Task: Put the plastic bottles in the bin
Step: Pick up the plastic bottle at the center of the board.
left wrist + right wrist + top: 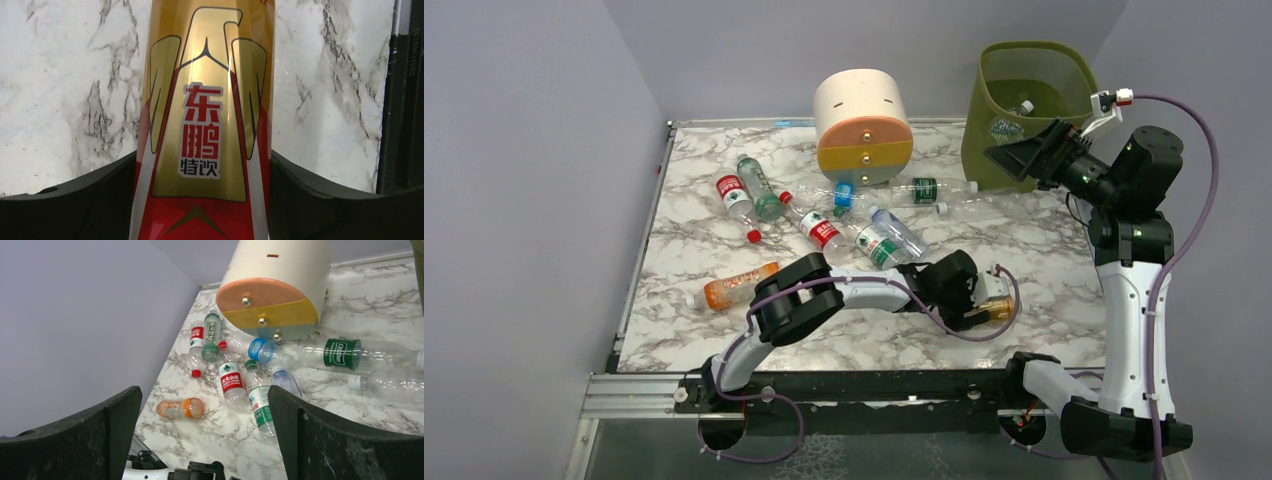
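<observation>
left gripper lay low on table, squeezed gold bottle for lifting; right gripper hung wide open, empty, beside bin

open desk right of the plastic bottles. drawer unit blocks back centre; two clear bottles lie across the gap toward the bin.

**A:** Olive mesh bin stands upright, far right, with one clear bottle inside!

**B:** Red- and green-labelled bottles lie scattered flat on the marble table. The orange-liquid bottle lies apart at the left, and a gold-and-red labelled bottle lies near the front.
</observation>
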Tool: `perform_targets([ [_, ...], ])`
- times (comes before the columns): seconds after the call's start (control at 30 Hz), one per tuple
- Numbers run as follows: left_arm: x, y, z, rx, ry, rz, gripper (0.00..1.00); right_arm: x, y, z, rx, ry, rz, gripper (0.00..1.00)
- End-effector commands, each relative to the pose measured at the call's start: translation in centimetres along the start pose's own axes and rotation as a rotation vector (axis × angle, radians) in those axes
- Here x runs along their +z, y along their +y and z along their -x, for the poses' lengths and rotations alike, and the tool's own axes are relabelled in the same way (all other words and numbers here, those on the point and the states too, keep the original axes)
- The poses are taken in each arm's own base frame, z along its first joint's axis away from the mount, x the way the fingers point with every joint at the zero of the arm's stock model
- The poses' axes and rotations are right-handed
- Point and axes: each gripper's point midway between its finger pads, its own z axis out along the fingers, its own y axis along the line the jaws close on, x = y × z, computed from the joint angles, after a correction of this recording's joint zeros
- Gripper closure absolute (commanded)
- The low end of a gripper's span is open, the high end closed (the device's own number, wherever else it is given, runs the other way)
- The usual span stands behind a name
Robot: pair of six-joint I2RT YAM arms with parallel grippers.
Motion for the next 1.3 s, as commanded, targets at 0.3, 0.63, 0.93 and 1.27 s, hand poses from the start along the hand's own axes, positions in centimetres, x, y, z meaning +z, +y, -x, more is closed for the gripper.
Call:
perform_targets([
  [0.3,-0.4,-0.4,-0.8,-0.016,0.044,0.001,0.48,-0.4,0.9,-0.1,-0.016,-0.007,0.040,0.00],
  [0.63,-4.8,0.0,-0.5,-0.028,0.026,0.082,0.50,-0.6,1.2,-0.1,-0.015,-0.013,0.044,0.00],
  [0.93,-10.0,0.7,-0.8,-0.079,-0.005,0.173,0.50,-0.5,1.2,-0.2,-0.004,-0.012,0.050,0.00],
  [1.27,-17.8,3.2,-1.0,-0.162,-0.106,0.334,0.50,-0.2,0.7,-0.4,0.009,-0.010,0.047,0.00],
])
